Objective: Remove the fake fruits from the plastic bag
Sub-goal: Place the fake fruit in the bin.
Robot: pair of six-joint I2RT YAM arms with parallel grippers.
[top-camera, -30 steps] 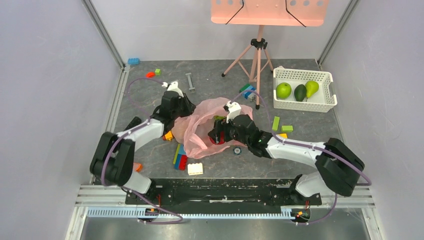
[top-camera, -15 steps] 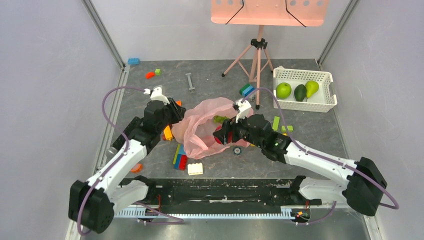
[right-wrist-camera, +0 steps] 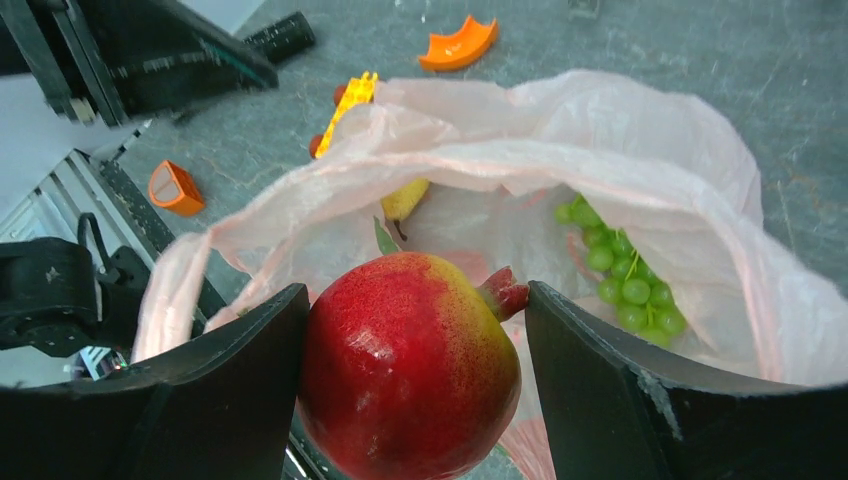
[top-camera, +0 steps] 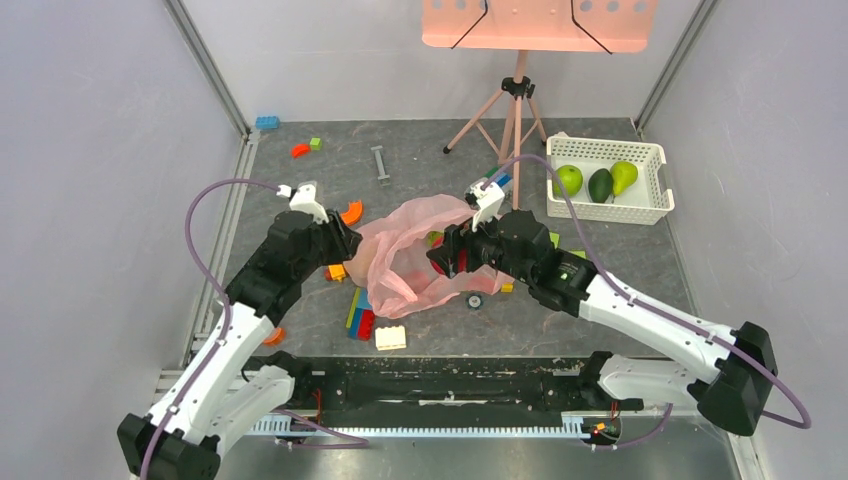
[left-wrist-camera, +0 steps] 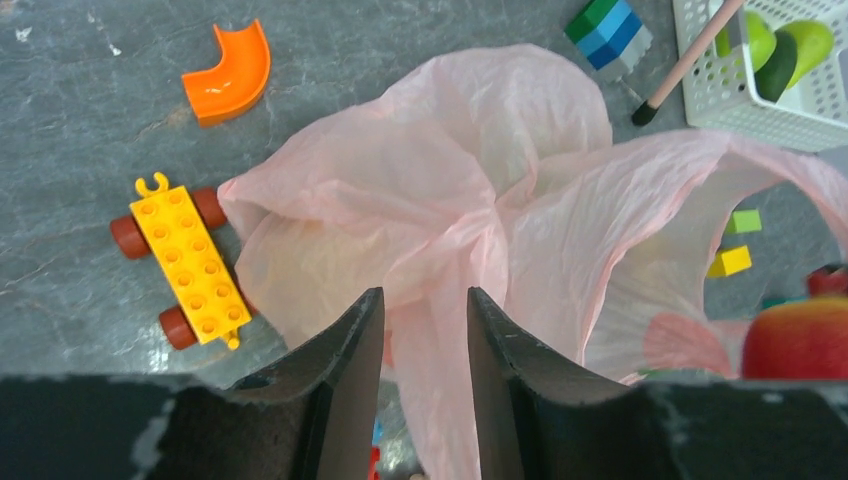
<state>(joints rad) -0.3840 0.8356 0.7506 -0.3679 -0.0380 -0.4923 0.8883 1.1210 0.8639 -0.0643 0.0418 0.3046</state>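
Observation:
The pink plastic bag [top-camera: 400, 255] lies crumpled mid-table with its mouth facing right. My right gripper [top-camera: 447, 258] is at that mouth, shut on a red fruit [right-wrist-camera: 410, 360] that sits just above the bag's opening. Inside the bag I see green grapes [right-wrist-camera: 620, 280] and a yellow pear [right-wrist-camera: 405, 200]. My left gripper [top-camera: 338, 238] is at the bag's left side. Its jaws stand apart, and nothing is between them [left-wrist-camera: 425, 295]. A green apple [top-camera: 568, 180], an avocado [top-camera: 600, 185] and a pear [top-camera: 623, 177] lie in the white basket [top-camera: 655, 212].
A pink tripod [top-camera: 515, 130] stands behind the bag, beside the basket. Building blocks lie around: a yellow wheeled one [left-wrist-camera: 185, 260], an orange curved piece [left-wrist-camera: 232, 72], a stack [top-camera: 362, 315] and a white block [top-camera: 390, 337] in front of the bag.
My left gripper's jaws have spread apart and drawn back left from the bag. My right gripper has carried the red fruit up and towards the back right.

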